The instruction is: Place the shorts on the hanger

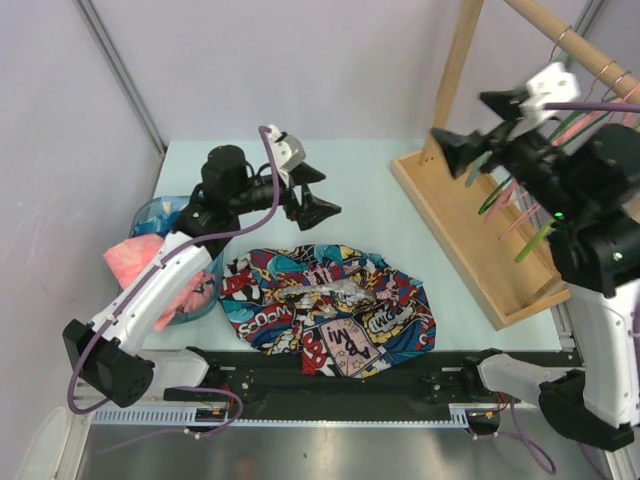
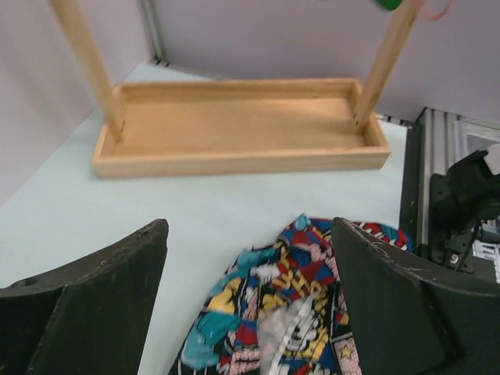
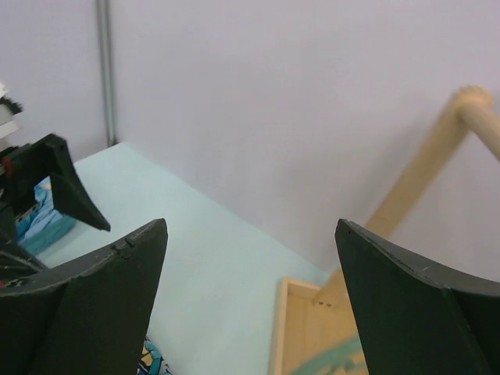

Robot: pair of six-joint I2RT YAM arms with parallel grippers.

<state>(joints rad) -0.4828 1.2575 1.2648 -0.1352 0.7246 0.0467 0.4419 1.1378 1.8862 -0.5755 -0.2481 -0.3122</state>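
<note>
The left gripper (image 1: 330, 192) is spread wide and holds nothing. It hovers over the table (image 1: 370, 165) just past the far edge of the shorts (image 1: 330, 310), and in its wrist view the printed cloth lies below, between the two fingers (image 2: 94, 312), with no contact to be seen. The right gripper (image 1: 462, 120) is also wide open and empty, raised high beside the far post of the wooden rack (image 1: 470, 235), and its camera sees only wall, table and post between its fingers. The shorts lie crumpled flat on the table near the front edge, between the two arm bases. The hanger (image 1: 533, 243) hangs among other hangers, pink and dark green, at the right end of the rack, well apart from the shorts (the right arm covers much of it, so only its lower bar shows clearly). A blue bin (image 1: 150, 212) with a pink cloth (image 1: 135, 255) in it stands to the left of the shorts, partly under the left arm.
</note>
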